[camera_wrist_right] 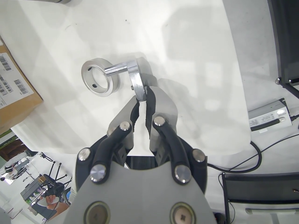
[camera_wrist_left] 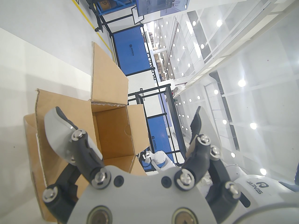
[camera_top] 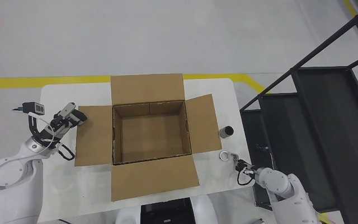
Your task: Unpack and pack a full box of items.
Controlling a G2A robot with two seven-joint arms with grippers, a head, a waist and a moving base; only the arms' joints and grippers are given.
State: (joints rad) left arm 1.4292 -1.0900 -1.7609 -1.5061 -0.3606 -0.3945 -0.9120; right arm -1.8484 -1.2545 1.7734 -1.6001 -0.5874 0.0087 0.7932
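The right gripper is clenched on the thin disc of a metal flanged pin, low over the table near its right edge. The pin's shaft points across a metal ring; whether they touch I cannot tell. I'd lift the pin straight up, clear of the ring, before swinging it towards the cardboard box, which stands open mid-table with nothing showing inside. The left gripper hangs released beside the box's left flap. I count one box, one pin, one ring and one grey cylinder.

Past my white table runs a yellow floor line; black stairs stand at my right, a grey power brick nearby.
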